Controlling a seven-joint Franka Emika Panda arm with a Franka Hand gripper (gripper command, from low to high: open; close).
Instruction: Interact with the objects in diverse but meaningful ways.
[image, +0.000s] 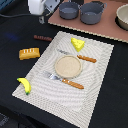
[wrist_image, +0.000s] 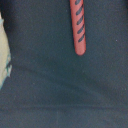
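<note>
Sausage, reddish-brown with dark diagonal grill marks, lies flat on the black counter, just off the far corner of the woven placemat. In the wrist view it reaches down from the top edge, just right of centre, which we judge means the arm is stationed above it as the likely next object to handle.

We note the other toy foods around it: the orange-brown bun with white stripes sits on the counter beside the placemat's edge at the exterior view's left; the yellow cheese wedge rests on the placemat near its far edge; the yellow green-tipped banana lies at the placemat's near corner.

A round tan plate occupies the placemat centre, flanked by an orange-handled fork and knife, as in a table setting. Two grey pots stand on the board beyond.

The pincer is open.
</note>
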